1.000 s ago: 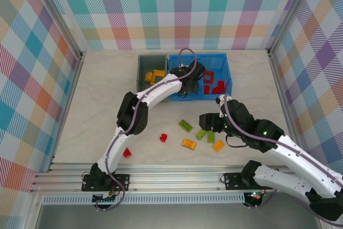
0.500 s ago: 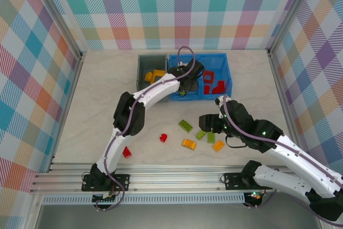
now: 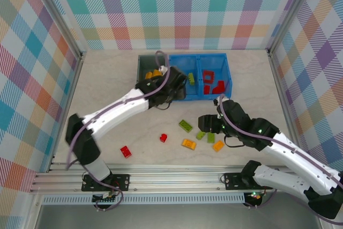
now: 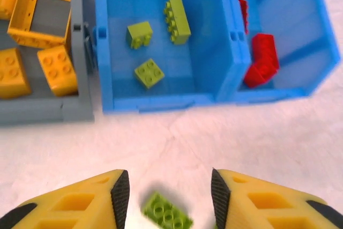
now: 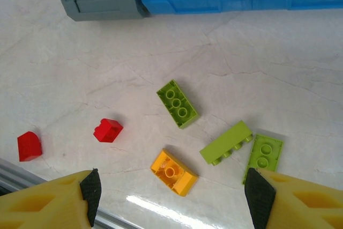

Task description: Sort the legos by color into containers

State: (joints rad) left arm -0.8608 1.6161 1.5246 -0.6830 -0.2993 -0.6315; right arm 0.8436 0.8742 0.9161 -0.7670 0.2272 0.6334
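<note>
Grey bin [image 4: 48, 112]: far middle of the table [image 3: 107, 89], its right wall touching the blue bin [image 4: 161, 102]. It holds yellow bricks [image 4: 56, 68], among them a hollow frame [image 4: 40, 38] at the back and solid blocks nearer the front wall. Blue bin, left compartment: three green bricks [image 4: 149, 72], lying apart from one another. Blue bin, right compartment: red bricks [image 4: 262, 60], one against the divider. Loose on the table, on the near side of the bins: a flat green brick [image 5: 177, 103]; a long green brick [image 5: 225, 142] lying on its side, just beside a short green brick [image 5: 263, 154]; an orange brick [image 5: 173, 172] near those; a second orange brick [image 3: 217, 146] close by the right arm; a small red brick [image 5: 107, 130] left of the green ones; a rounded red brick [image 5: 29, 146] farther left, near the rail at the table's edge. Left end effector [image 4: 170, 191]: released, fingers apart with nothing between them, hanging above the table just in front of the bins, a blurred green brick [image 4: 166, 215] showing below the gap. Right end effector [image 5: 174, 199]: released, spread wide and empty, hovering over the loose cluster with the orange brick under the gap.
</note>
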